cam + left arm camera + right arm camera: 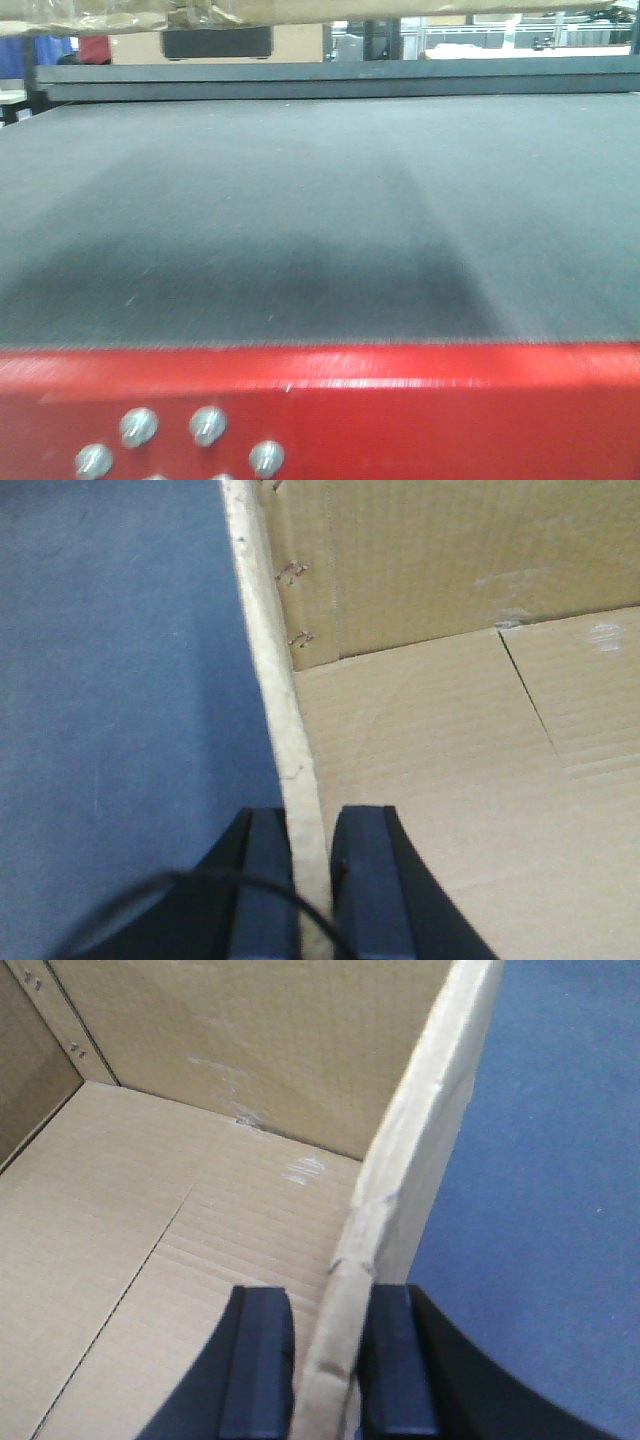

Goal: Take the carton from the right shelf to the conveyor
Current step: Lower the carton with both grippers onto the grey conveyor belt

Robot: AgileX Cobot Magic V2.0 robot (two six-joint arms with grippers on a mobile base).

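Bolts (208, 425) and a glossy red frame edge (420, 405) are seen up close, with the grey belt of the conveyor (320, 220) stretched behind. Over it the carton (430, 770) is held, probably just clear of the belt: its left wall is pinched by the left gripper (310, 822), its crumpled right wall by the right gripper (328, 1302).

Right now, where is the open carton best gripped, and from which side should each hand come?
Grip the top edges of two opposite walls, coming from above. The carton is open-topped and its walls are thin, so one fits between the fingers, as the left hand and right hand show.
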